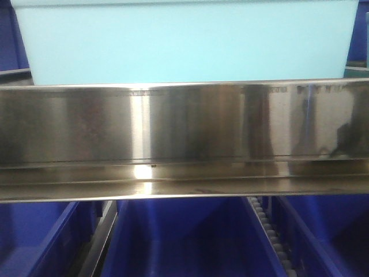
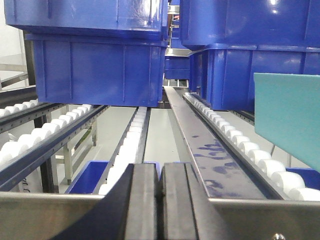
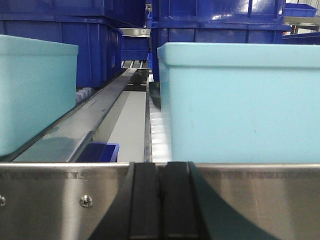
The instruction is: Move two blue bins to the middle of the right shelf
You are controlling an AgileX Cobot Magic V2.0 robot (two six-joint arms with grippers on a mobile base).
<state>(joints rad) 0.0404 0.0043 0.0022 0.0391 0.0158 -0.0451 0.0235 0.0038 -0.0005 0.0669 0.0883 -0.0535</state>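
Both pressed together and empty: left gripper (image 2: 160, 202), right gripper (image 3: 160, 200). The blue bins (image 2: 100, 65) wait up the rollers (image 2: 220, 125). Best to spread the jaws early and take a rim squarely.

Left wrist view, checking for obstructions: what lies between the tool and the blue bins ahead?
In the left wrist view, only white roller tracks and a flat metal rail separate the left tool from the blue bins.

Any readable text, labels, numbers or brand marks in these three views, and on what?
None can be read.
Faint marks along the top edge of the steel rail in the front view: too blurred to read.
No labels show on the blue bins or the light turquoise bins.
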